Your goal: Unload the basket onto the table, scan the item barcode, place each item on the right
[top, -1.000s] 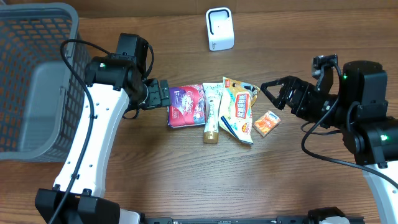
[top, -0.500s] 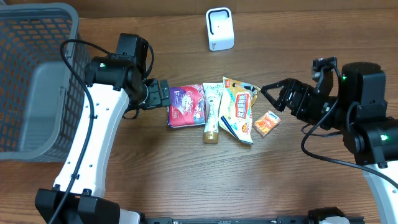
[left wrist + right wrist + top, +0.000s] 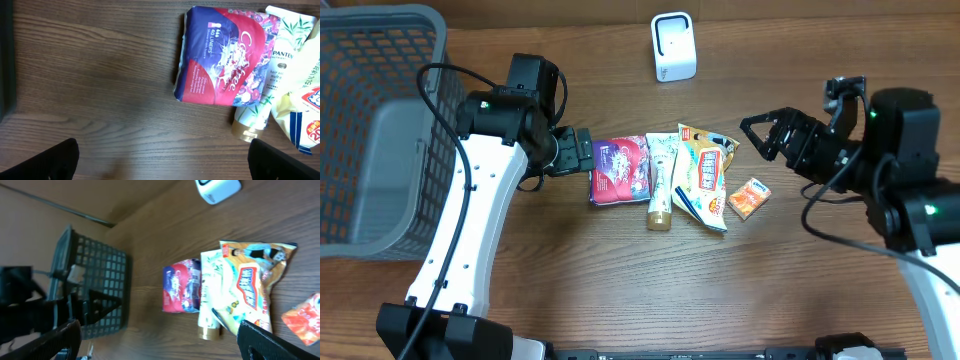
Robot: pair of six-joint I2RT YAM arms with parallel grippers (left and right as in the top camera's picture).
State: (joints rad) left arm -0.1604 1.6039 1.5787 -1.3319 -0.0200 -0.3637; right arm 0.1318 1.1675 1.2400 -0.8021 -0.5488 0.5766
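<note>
Four items lie in a row mid-table: a red liner pack (image 3: pixel 620 170), a pale shampoo tube (image 3: pixel 661 182), a yellow snack bag (image 3: pixel 705 175) and a small orange packet (image 3: pixel 749 197). No barcode shows on any of them. The white scanner (image 3: pixel 673 47) stands at the far edge. My left gripper (image 3: pixel 582 152) hangs open just left of the red pack (image 3: pixel 225 62), its fingers (image 3: pixel 60 160) wide over bare wood. My right gripper (image 3: pixel 767 135) is open and empty above the table, right of the snack bag (image 3: pixel 250 280), looking across the tube (image 3: pixel 214 295) and the orange packet (image 3: pixel 305 320).
A large grey mesh basket (image 3: pixel 370 130) fills the left side of the table and also shows in the right wrist view as the basket (image 3: pixel 95 290). Bare wood lies in front of the items. The scanner (image 3: pixel 217 187) sits at the top edge of the right wrist view.
My right gripper has shifted a little toward the far edge, still open. The left arm and the items have not moved.
</note>
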